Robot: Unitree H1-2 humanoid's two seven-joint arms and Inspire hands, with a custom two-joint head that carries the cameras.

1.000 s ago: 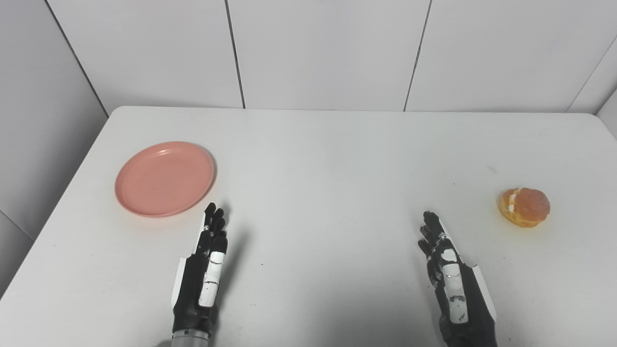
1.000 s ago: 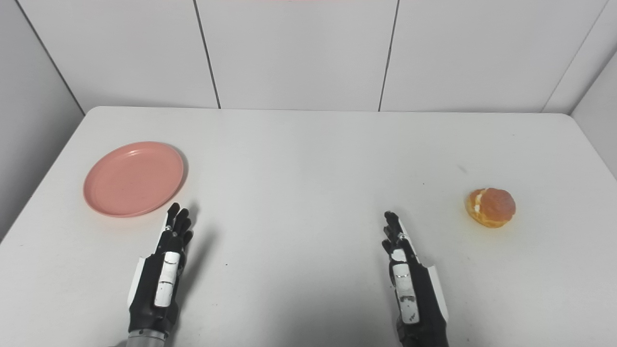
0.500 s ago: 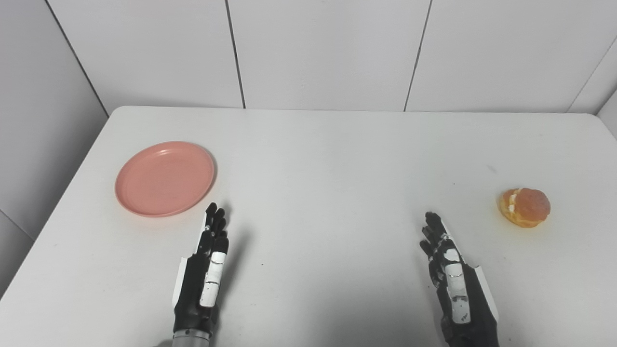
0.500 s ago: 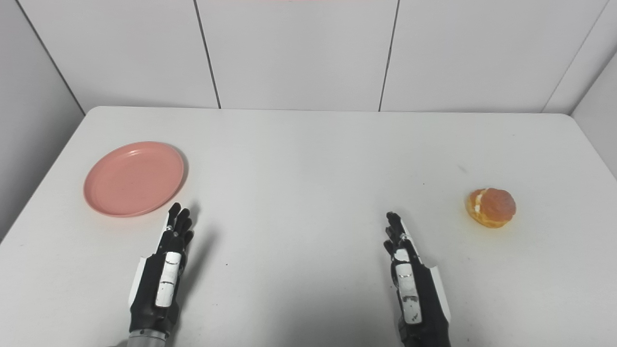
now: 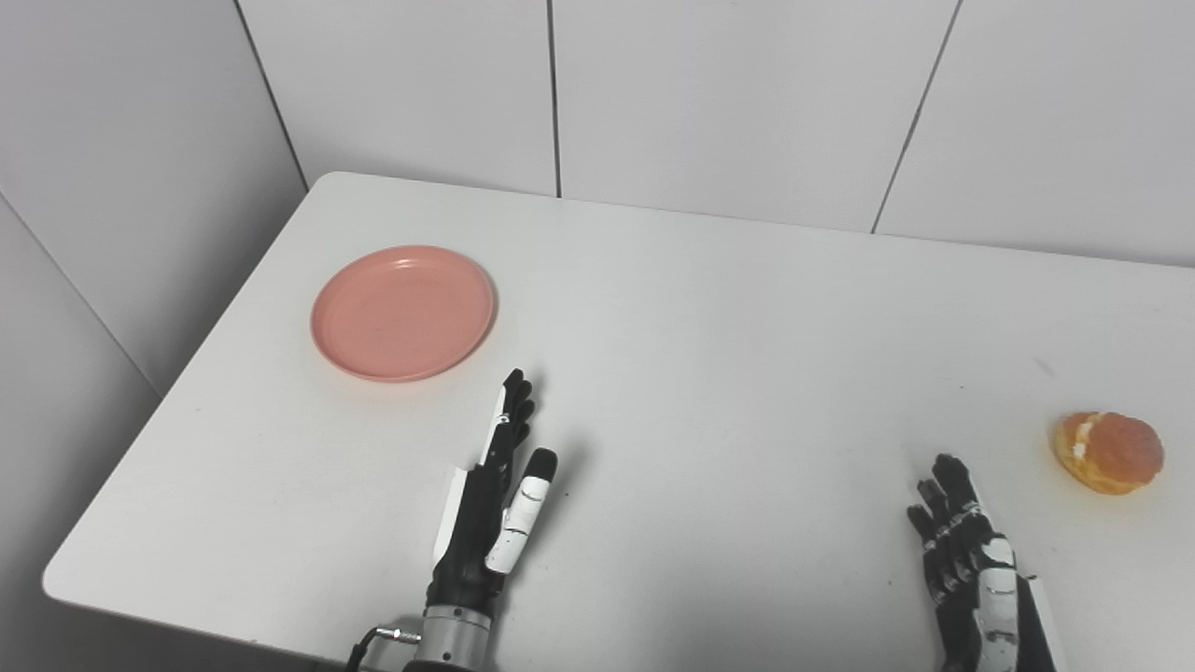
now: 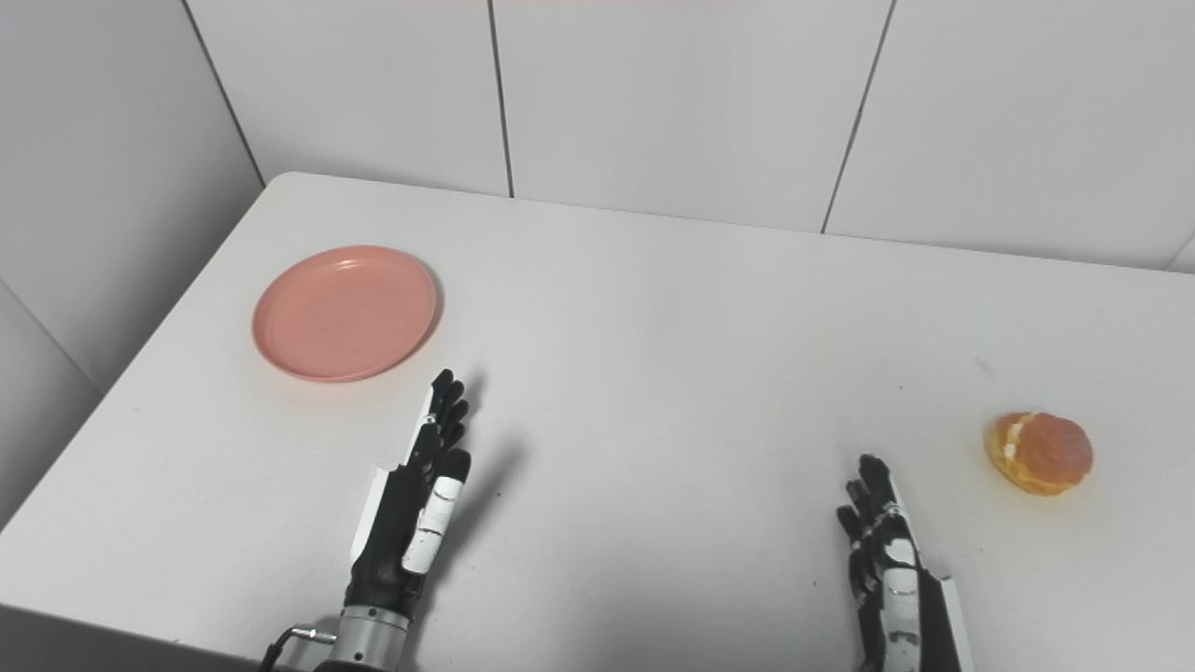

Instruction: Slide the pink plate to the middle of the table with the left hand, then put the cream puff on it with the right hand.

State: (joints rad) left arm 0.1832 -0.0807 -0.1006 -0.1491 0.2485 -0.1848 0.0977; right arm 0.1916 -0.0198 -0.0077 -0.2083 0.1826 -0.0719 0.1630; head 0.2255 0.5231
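Plate (image 5: 402, 313) sits far left on the counter (image 5: 709, 345), cream puff (image 5: 1109, 452) far right, so nothing's done. Left hand (image 5: 493, 499) and right hand (image 5: 971, 569) are flat, splayed, empty.

Bright, even overhead light; soft shadows right of the fingers (image 5: 515, 411); sharp focus.

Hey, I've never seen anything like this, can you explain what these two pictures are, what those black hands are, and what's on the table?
These are two pictures from cameras set side by side on a humanoid robot's head, looking down at a white table, so both show one scene from slightly different spots. The black and white shapes at the bottom are the robot's own hands. The left hand and the right hand are both open above the near part of the table and hold nothing. An empty pink plate lies on the left side, just beyond the left hand. A cream puff sits far to the right. Neither is touched.
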